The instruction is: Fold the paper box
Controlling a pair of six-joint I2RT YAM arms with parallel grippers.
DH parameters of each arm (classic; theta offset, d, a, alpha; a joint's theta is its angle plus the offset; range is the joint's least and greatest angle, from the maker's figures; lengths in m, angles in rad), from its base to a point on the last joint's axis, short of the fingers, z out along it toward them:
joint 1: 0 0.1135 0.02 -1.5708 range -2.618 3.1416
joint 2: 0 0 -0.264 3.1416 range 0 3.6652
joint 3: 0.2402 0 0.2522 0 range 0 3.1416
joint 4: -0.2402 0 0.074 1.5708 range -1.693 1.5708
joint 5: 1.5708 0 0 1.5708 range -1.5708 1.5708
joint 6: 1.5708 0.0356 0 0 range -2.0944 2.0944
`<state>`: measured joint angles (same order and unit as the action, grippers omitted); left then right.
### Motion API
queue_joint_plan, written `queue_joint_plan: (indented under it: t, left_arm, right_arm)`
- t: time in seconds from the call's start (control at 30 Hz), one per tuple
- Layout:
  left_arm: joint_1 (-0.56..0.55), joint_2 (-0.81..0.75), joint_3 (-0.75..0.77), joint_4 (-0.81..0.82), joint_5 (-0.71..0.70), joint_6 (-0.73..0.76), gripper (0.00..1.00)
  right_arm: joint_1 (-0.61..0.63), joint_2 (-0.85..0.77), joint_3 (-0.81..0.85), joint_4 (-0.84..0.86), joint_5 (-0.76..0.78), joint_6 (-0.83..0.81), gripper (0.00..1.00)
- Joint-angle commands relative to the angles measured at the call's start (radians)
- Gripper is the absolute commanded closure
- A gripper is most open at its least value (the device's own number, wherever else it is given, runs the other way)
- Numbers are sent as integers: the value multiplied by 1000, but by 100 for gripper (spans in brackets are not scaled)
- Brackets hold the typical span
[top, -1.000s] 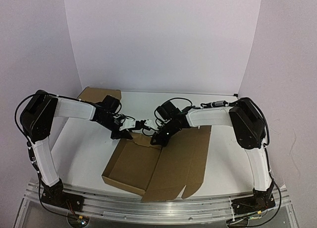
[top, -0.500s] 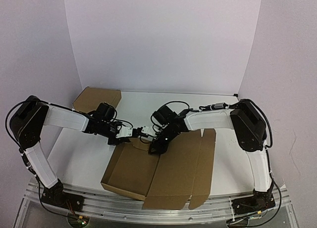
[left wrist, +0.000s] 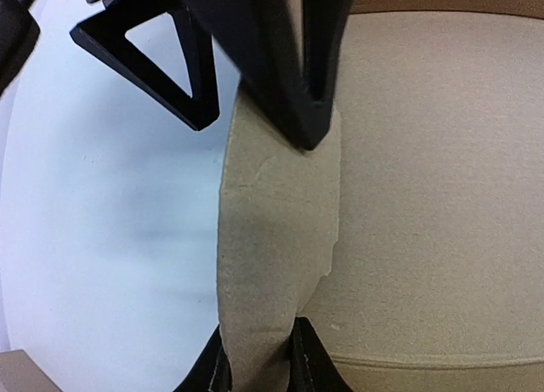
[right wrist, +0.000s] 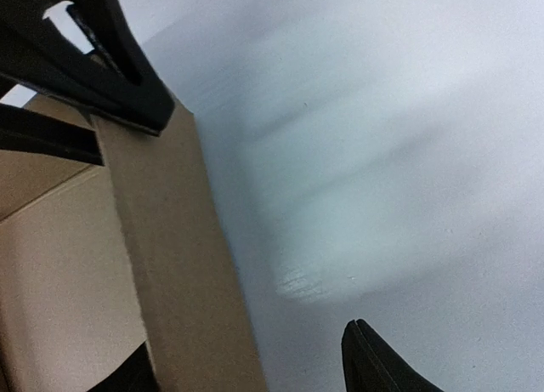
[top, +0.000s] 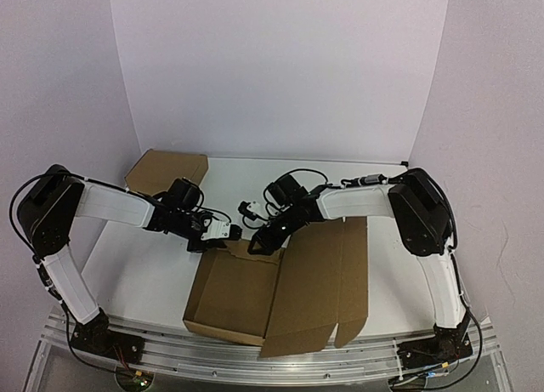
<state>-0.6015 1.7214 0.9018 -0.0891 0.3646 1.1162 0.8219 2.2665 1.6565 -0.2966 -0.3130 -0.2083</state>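
Observation:
The paper box [top: 280,290] lies flat and partly formed on the white table near its front edge, a shallow tray at the left and a wide panel at the right. A narrow upright flap [left wrist: 276,230] rises at its far edge. My left gripper [left wrist: 259,354] is shut on that flap, one finger on each face. My right gripper [right wrist: 246,345] stands open, the flap [right wrist: 166,256] against its left finger and bare table before the other. In the top view the left gripper [top: 231,235] and right gripper [top: 262,235] meet at the box's far edge.
A second, ready-made shallow brown box [top: 168,169] sits at the back left by the wall. White walls close the table on three sides. A metal rail [top: 255,358] runs along the near edge between the arm bases.
My right gripper has opened and let go of the flap. The box has slid a little to the right, and the left arm has shifted a little while still pinching the flap.

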Motion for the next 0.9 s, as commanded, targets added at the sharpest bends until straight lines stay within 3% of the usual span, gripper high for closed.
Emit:
queue_joint_plan:
  t: [0.0,0.17,0.27,0.47,0.57,0.63,0.7,0.87]
  left_arm:
    - [-42,-15,-46,-114,128,-14,77]
    - [-44,-6,-12,-102,149,-60,75]
    - [-45,-10,-28,-83,165,-51,71]
    - [-30,-50,50,-152,245,-211,39]
    - [32,-109,119,-233,357,-351,24]
    - [74,-145,151,-257,404,-507,20]
    - [110,-172,178,-282,388,-730,22]
    - [166,-202,174,-394,176,-1118,53]
  right_arm:
    - [0,-38,-8,75,-54,72,37]
    - [26,38,47,68,-32,60,39]
    - [36,65,64,64,-25,47,51]
    - [49,86,30,36,58,-2,81]
    - [48,73,-10,34,114,-29,89]
    - [49,56,-33,34,144,-40,92]
    - [49,35,-47,34,155,-54,94]
    - [50,8,-68,29,185,-93,95]
